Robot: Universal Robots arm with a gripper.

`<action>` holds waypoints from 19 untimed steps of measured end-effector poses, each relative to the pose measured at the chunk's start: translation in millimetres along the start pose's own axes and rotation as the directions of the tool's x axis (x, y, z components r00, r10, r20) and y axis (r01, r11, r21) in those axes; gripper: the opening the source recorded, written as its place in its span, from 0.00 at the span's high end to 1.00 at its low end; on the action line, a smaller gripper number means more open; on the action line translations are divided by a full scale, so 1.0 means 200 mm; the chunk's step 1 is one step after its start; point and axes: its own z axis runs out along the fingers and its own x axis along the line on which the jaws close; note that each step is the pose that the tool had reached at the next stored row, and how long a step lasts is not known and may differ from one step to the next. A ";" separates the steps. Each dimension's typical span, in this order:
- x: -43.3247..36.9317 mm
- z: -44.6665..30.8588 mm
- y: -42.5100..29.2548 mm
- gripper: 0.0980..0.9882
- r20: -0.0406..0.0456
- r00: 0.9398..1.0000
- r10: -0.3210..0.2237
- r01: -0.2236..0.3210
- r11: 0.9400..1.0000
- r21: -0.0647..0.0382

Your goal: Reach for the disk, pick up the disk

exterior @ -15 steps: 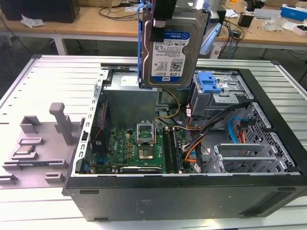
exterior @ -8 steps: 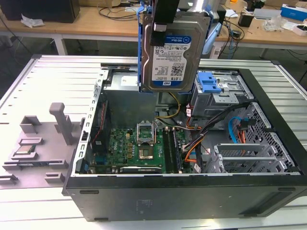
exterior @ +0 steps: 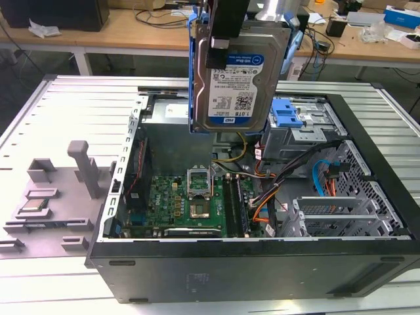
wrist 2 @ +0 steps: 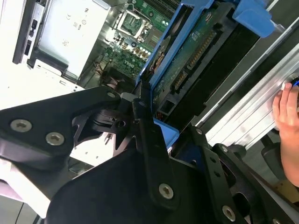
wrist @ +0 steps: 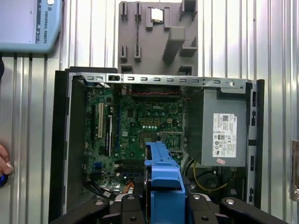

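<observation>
My gripper (wrist 2: 140, 121) is matte black: flat angular link plates pinned with silver hex screws, slim black fingers (wrist 2: 150, 154) between them.

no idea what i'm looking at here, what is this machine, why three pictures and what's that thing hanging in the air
This is a robot arm working over an open black desktop computer case that lies on a slatted metal table. One picture comes from a camera standing off to the side; the other two come from cameras riding on the arm near its wrist, looking down into the case.

The thing in the air is a flat silver metal hard drive with a white-and-blue label and a blue plastic bracket. The arm's black gripper has its fingers shut on it, holding it above the green circuit board.

On the exterior view's left, a grey holder tray carries a small square silver processor chip. A person's hand rests at the table's edge.
</observation>
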 end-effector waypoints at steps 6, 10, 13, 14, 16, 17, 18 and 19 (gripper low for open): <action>0.048 0.001 0.001 0.70 0.000 1.000 0.000 0.000 1.000 0.000; 0.077 0.002 0.001 0.70 0.000 1.000 0.000 0.000 1.000 0.000; 0.092 0.002 0.001 0.70 0.000 1.000 0.000 0.000 1.000 0.000; 0.103 0.002 0.001 0.70 0.000 1.000 0.000 0.000 1.000 0.000; 0.118 0.002 0.002 0.70 0.000 1.000 0.000 0.000 1.000 0.000; 0.124 0.003 0.002 0.70 0.000 1.000 0.000 0.000 1.000 0.000; 0.132 0.003 0.002 0.70 0.000 1.000 0.000 0.000 1.000 0.000; 0.137 0.003 0.002 0.70 0.000 1.000 0.000 0.000 1.000 0.000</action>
